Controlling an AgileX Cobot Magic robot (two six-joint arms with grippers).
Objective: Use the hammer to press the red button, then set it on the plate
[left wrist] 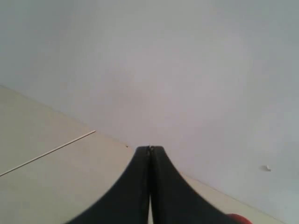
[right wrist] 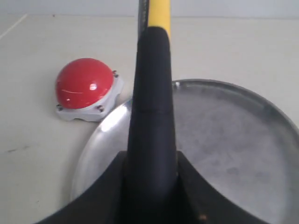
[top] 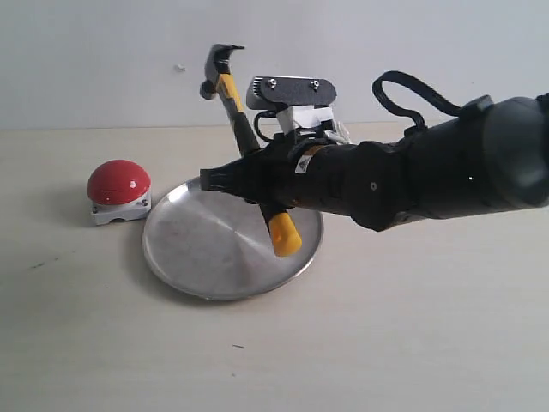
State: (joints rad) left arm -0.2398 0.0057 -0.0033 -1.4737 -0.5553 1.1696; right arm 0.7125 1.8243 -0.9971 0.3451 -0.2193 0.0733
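The hammer (top: 242, 127) stands tilted above the plate (top: 206, 251), dark head up and to the left, yellow end down over the plate's right part. My right gripper (top: 225, 178) reaches in from the right and is shut on the black handle. In the right wrist view the handle (right wrist: 152, 116) runs up between the fingers (right wrist: 105, 191) to the yellow band, with the plate (right wrist: 233, 140) beneath. The red button (top: 118, 182) on its white base sits left of the plate, also seen as a red dome (right wrist: 85, 87). My left gripper (left wrist: 150, 149) is shut and empty, facing the wall.
A pale wall stands behind the beige table (top: 386, 343). The right arm's bulky black forearm (top: 446, 172) spans the right half of the exterior view above the table. A thin line (left wrist: 46, 151) crosses the tabletop in the left wrist view.
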